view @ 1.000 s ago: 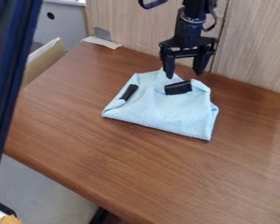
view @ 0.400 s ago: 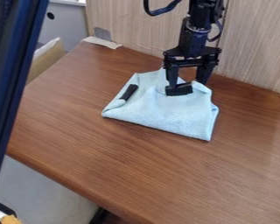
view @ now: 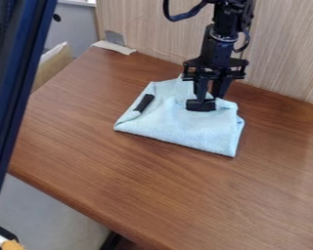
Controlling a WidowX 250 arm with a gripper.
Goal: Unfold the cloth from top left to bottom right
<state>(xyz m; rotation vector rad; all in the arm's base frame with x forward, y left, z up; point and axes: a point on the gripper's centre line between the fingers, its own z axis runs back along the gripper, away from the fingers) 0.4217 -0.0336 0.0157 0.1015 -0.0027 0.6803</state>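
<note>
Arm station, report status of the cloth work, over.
Gripper low at far part of light-blue cloth, by black block. Cloth folded. Possibly in the way: block and black stick on it.

You are looking at a black arm (view: 219, 46), whose blocky upper housing (view: 234, 14) is meeting a narrower, rounded section through a dark collar (view: 223, 37) that is showing small pale specks. A thick black cable (view: 184, 16) is looping from one side, and a thinner cable (view: 245, 43) is curving along the other. Below, your black gripper (view: 208, 96) is sporting a wide, angular crosspiece (view: 216, 63) with jutting ends
</note>
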